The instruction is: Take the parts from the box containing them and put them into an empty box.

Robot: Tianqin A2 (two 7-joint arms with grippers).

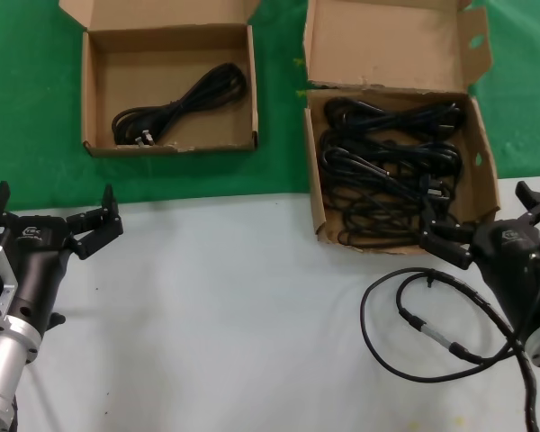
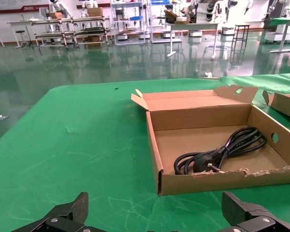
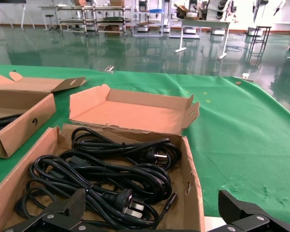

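Observation:
Several black bundled cords, the parts (image 1: 391, 166) (image 3: 101, 169), lie in the brown box (image 1: 313, 171) (image 3: 191, 193) at the right, whose tall lid (image 1: 387, 40) has cut-out holes. My right gripper (image 1: 475, 200) (image 3: 151, 208) hovers open over that box's front right corner, holding nothing. At the back left, the shallow box (image 1: 90, 99) (image 2: 208, 181) with a short flap holds one bundled cord (image 1: 175, 103) (image 2: 222, 150). My left gripper (image 1: 54, 191) (image 2: 154, 212) is open and bare, in front of that box and apart from it, near the cloth's edge.
Both boxes rest on a green cloth (image 1: 279, 180). In front lies the white table (image 1: 234, 297). A single looped black cable with a silver connector (image 1: 432, 331) lies on the white surface by my right arm.

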